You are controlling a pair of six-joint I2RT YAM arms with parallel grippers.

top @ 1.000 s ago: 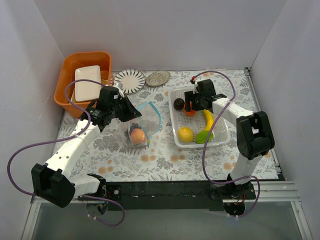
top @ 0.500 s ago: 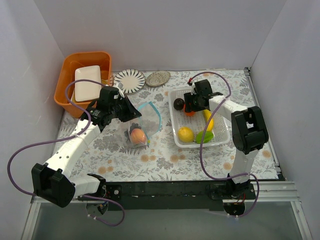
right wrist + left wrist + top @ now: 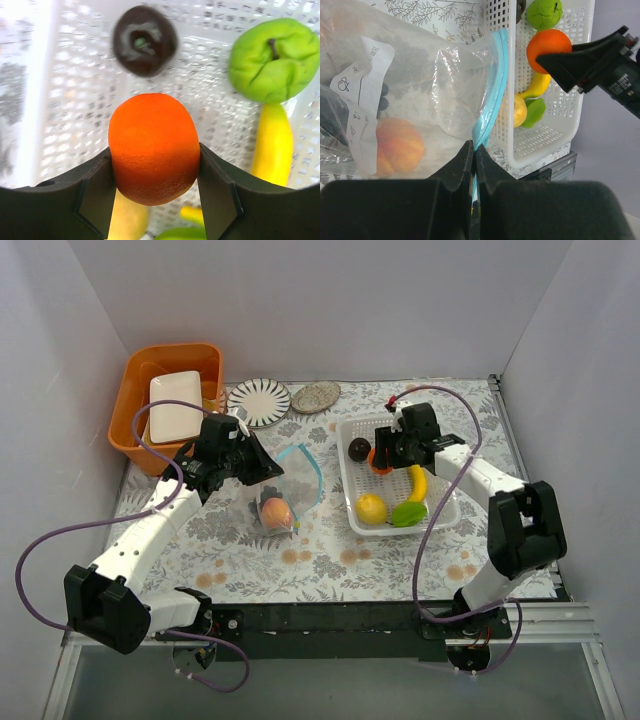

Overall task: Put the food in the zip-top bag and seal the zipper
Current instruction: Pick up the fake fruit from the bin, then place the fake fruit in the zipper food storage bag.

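The clear zip-top bag [image 3: 285,490] lies left of the white basket [image 3: 446,512], with a peach [image 3: 275,511] inside. My left gripper [image 3: 262,468] is shut on the bag's light blue zipper [image 3: 495,90] and holds the mouth up; the peach [image 3: 397,145] and a dark shape show through the plastic. My right gripper [image 3: 381,456] is shut on the orange [image 3: 154,147] and holds it above the basket. Below it lie a dark plum [image 3: 144,40], green apple [image 3: 272,60], banana [image 3: 272,145] and lemon [image 3: 371,508], and a green mango [image 3: 408,512].
An orange bin [image 3: 140,380] holding a white dish [image 3: 178,405] stands at the back left. A striped plate [image 3: 259,401] and a small patterned plate [image 3: 316,396] lie at the back. White walls close in on three sides.
My right gripper has risen a little and shifted right with the orange in it, and its arm has swung right. My left gripper has kept its hold on the zipper without moving.
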